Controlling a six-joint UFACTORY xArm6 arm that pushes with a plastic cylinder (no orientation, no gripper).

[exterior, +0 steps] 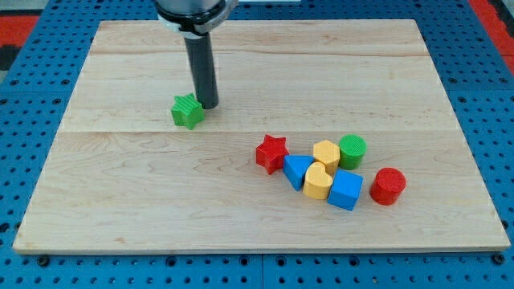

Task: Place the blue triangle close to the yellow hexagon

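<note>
The blue triangle (296, 170) lies right of the board's middle, touching the yellow heart (318, 181) on its right. The yellow hexagon (326, 153) sits just above the heart, close to the triangle's upper right corner. My tip (209, 105) rests on the board at the upper left, right beside the green star (187, 111), on the star's upper right. The tip is far to the left of the blue triangle.
A red star (271, 152) sits left of the triangle. A green cylinder (352, 151), a blue cube (346, 189) and a red cylinder (388, 185) crowd the cluster's right side. The wooden board (120, 201) lies on a blue pegboard.
</note>
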